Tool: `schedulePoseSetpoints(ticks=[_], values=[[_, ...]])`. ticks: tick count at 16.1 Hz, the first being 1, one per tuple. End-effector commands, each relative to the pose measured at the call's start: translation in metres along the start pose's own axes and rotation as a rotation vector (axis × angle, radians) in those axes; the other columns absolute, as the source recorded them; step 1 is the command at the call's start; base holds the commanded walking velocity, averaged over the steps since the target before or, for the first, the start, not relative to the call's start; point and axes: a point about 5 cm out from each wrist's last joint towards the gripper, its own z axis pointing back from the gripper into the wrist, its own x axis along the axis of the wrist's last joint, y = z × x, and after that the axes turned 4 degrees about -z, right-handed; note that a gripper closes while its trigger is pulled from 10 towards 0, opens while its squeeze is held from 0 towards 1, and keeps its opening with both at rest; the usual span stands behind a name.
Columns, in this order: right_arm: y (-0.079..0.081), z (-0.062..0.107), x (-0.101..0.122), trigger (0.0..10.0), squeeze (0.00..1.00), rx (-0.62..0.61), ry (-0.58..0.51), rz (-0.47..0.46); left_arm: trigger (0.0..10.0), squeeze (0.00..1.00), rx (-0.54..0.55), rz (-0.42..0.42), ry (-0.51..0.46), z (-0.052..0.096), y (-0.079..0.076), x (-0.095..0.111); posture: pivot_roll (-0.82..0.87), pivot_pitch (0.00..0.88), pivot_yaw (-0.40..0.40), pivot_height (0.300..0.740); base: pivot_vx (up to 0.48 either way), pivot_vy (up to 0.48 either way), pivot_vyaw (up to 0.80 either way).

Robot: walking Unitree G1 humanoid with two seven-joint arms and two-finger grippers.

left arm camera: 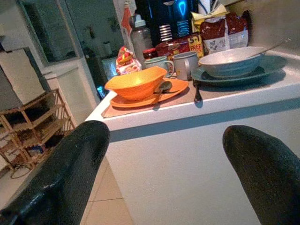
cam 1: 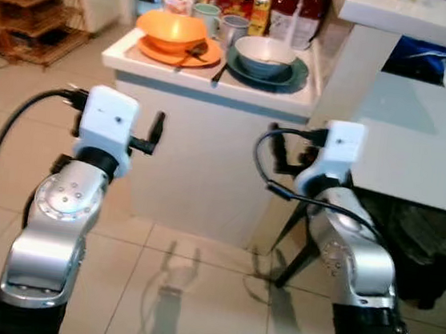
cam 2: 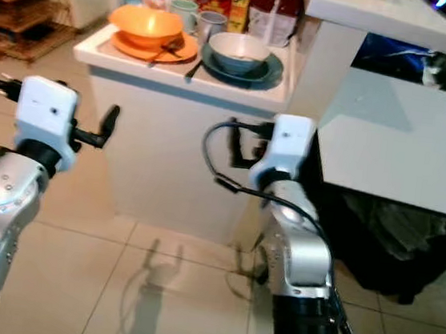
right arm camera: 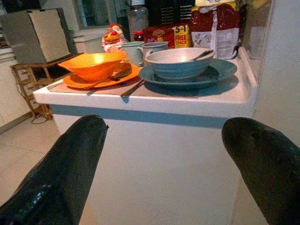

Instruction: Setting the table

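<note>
Head views: both arms are reaching forward, short of a white counter (cam 1: 216,86). The left gripper (cam 1: 156,133) and right gripper (cam 2: 238,144) are held higher than the counter's top, touching nothing. On top, an orange bowl (cam 1: 172,30) is sitting on an orange plate (cam 1: 207,55) at the left; a pale bowl (cam 1: 264,55) is sitting on a teal plate (cam 1: 296,75) to its right. A white table (cam 2: 402,147) is standing on the right.

Left wrist view: the fingers (left arm camera: 61,173) are standing wide apart, holding nothing. A spoon (left arm camera: 161,87) is leaning on the orange plate; two mugs (left arm camera: 185,64) are standing behind.

Right wrist view: the fingers (right arm camera: 70,164) are spread wide and empty. Red food packets (right arm camera: 213,28) are lining the far edge.
</note>
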Motion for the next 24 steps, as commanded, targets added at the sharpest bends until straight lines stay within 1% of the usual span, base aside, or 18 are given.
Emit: schedulePoseSetpoints(ticks=[1,6,12,14,15,16,18,20,21,22,23,24], values=[[-0.011,0.0,0.008,10.0,0.0,-0.051,-0.028,0.03,10.0,0.0,-0.028,0.003,-0.017,-0.001,-0.006,0.005,0.08,0.012,-0.014,0.74,0.48,0.0,0.0],[-0.013,-0.004,0.013,10.0,0.0,-0.057,-0.05,0.036,10.0,0.0,-0.033,0.001,-0.012,-0.001,-0.006,0.005,0.09,0.027,-0.016,0.74,0.48,0.0,0.0],[-0.009,-0.004,0.02,10.0,0.0,-0.014,-0.09,-0.002,10.0,0.0,-0.045,0.004,-0.01,-0.001,-0.009,0.005,0.09,0.032,-0.018,0.74,0.48,0.0,0.0],[-0.007,-0.003,0.027,10.0,0.0,0.007,-0.138,-0.023,10.0,0.0,-0.045,0.005,-0.011,-0.001,-0.009,0.005,0.09,0.032,-0.02,0.74,0.48,0.0,0.0],[-0.006,0.001,0.04,10.0,0.0,0.025,-0.241,-0.069,10.0,0.0,-0.054,0.012,-0.034,-0.001,-0.01,0.008,0.09,0.033,-0.021,0.74,0.435,0.0,0.0],[-0.007,0.007,0.053,10.0,0.0,0.034,-0.339,-0.109,10.0,0.0,-0.08,0.036,-0.09,0.002,-0.013,0.015,0.09,0.033,-0.022,0.74,0.0,0.0,0.0],[-0.009,0.011,0.062,10.0,0.0,0.048,-0.398,-0.127,10.0,0.0,-0.12,0.04,-0.109,0.004,-0.018,0.017,0.09,0.034,-0.019,0.74,0.0,0.0,0.0],[-0.014,0.011,0.062,10.0,0.0,0.046,-0.373,-0.116,10.0,0.0,-0.166,0.05,-0.14,0.005,-0.024,0.022,0.09,0.034,-0.019,0.74,0.0,0.0,0.0],[-0.021,0.008,0.057,10.0,0.0,0.06,-0.289,-0.084,10.0,0.0,-0.231,0.044,-0.153,0.008,-0.031,0.023,0.09,0.034,-0.019,0.74,0.0,0.0,0.0],[-0.032,0.006,0.053,10.0,0.0,0.064,-0.212,-0.054,10.0,0.0,-0.306,0.05,-0.143,0.011,-0.036,0.021,0.08,0.032,-0.011,0.74,0.0,0.0,0.0],[-0.037,0.006,0.053,10.0,0.0,0.066,-0.196,-0.047,10.0,0.0,-0.334,0.046,-0.142,0.012,-0.037,0.02,0.08,0.032,-0.011,0.74,0.0,0.0,0.0],[-0.05,0.007,0.057,10.0,0.0,0.076,-0.18,-0.078,10.0,0.0,-0.382,0.055,-0.14,0.016,-0.039,0.019,0.08,0.031,-0.012,0.74,0.0,0.0,0.0]])
